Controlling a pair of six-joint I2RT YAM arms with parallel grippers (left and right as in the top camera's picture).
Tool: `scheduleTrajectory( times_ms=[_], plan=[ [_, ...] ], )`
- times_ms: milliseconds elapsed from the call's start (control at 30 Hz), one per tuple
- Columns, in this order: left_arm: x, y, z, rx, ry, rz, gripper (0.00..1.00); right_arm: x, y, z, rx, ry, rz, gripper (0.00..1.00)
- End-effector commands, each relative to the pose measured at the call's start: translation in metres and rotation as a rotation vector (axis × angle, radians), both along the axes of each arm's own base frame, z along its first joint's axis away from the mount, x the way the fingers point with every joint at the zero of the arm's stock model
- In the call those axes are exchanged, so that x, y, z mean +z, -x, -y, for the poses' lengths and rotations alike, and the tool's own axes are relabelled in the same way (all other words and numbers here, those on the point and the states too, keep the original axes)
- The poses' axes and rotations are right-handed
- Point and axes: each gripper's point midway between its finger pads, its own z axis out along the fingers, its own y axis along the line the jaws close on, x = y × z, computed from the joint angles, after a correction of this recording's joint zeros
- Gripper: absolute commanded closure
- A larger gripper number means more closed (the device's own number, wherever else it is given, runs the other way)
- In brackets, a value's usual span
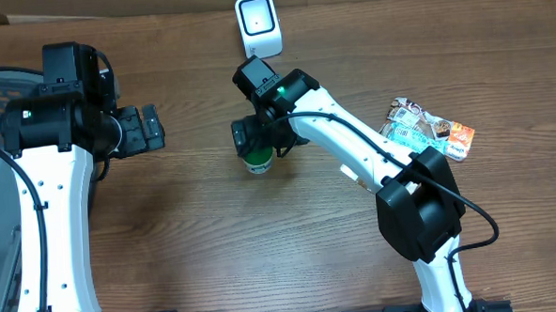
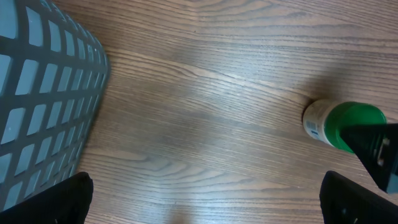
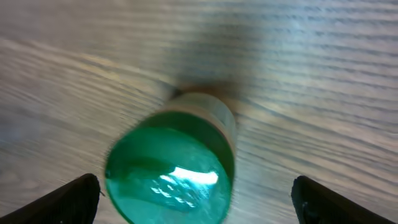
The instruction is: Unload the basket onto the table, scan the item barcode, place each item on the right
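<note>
Scanner (image 1: 257, 23) shows overhead only — wrist views show the bottle (image 3: 171, 168).

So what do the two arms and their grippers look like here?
The left arm and right arm have white links, black joint housings and a black cable running along them; each shows a small green light. The left gripper and right gripper are black, with blocky fingers.

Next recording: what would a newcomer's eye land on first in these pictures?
The green-capped bottle at mid-table draws the eye, with the right claw directly above it, its fingers spread wide to either side and touching nothing. Just beyond it, at the far edge, is the white scanner, and a pile of colourful snack packets lies off to the right.
</note>
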Motion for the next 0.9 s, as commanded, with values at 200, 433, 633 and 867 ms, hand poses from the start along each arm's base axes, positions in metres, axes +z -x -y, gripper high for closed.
scheduleTrajectory(
  times_ms=[200, 433, 633, 867],
  plan=[
    [0.002, -0.002, 0.000, -0.006, 0.005, 0.009, 0.00, 0.051, 0.013, -0.030, 0.326, -0.140, 0.026, 0.00],
    [0.002, -0.002, 0.000, -0.006, 0.005, 0.009, 0.01, 0.023, 0.010, -0.027, 0.420, -0.102, 0.062, 0.03],
    [0.002, -0.002, 0.000, -0.006, 0.005, 0.009, 0.01, -0.003, 0.000, -0.013, 0.446, -0.008, 0.113, 0.02],
    [0.002, -0.002, 0.000, -0.006, 0.005, 0.009, 0.01, -0.007, 0.003, -0.017, 0.455, -0.023, 0.106, 0.00]
  ],
)
